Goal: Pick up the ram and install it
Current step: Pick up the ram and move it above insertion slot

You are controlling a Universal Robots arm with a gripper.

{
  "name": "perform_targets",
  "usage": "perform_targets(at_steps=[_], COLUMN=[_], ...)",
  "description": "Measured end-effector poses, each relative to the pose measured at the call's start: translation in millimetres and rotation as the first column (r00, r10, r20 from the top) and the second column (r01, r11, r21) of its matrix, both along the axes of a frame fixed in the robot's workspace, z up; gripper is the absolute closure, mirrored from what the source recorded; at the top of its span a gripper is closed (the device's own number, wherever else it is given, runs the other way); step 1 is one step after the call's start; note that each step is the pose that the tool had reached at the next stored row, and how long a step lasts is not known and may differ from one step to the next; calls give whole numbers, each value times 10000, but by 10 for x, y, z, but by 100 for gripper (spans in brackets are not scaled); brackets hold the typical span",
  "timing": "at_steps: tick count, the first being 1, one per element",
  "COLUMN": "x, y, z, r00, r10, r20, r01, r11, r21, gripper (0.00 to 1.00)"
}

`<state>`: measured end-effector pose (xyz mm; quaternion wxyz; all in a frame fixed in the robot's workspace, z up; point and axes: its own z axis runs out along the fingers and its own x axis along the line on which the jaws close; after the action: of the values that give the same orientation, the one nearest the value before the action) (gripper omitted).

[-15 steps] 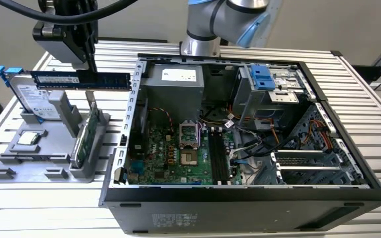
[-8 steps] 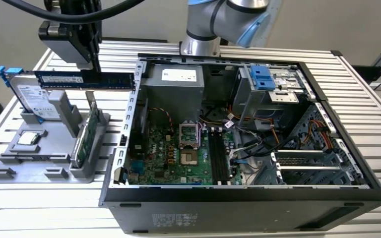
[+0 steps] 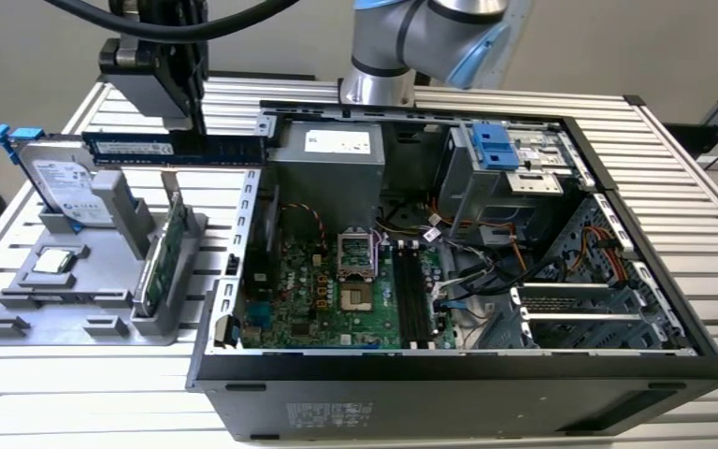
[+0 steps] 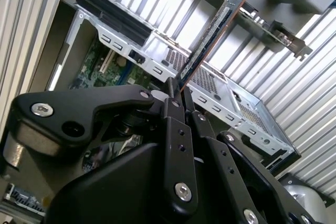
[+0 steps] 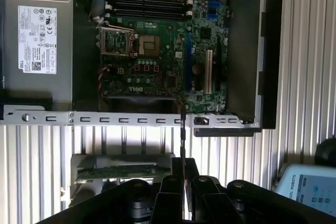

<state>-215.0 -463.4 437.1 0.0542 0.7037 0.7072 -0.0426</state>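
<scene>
We are holding the ram (image 3: 228, 148) in the air beside the open computer case (image 3: 459, 374).

Going from the exterior view's left, the gray holder (image 3: 35, 309) on the surface (image 3: 72, 393) is carrying the hard drive (image 3: 66, 182) and the green card (image 3: 160, 253). Above its far end our end effector (image 3: 182, 126) is clenching the ram, which is hanging level, outside the computer case. Further right, the memory slots (image 3: 411, 299) seem to be lying empty. We are judging that the stick may twist in the grasp or strike the case wall, and so meet a slot crookedly.

White printed label (image 5: 35, 39) on power supply (image 5: 64, 56) — another on hard drive (image 3: 66, 182); fine print unreadable.
</scene>
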Motion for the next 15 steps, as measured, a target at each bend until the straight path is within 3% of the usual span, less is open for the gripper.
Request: perform_targets(at_steps=[8,15], x=[149,285], y=[80,125], z=[-26,-43], r00=[10000,10000], r10=[0,0], r20=[0,1], r01=[0,0], r11=[10000,10000], r21=[0,1], gripper=[100,100])
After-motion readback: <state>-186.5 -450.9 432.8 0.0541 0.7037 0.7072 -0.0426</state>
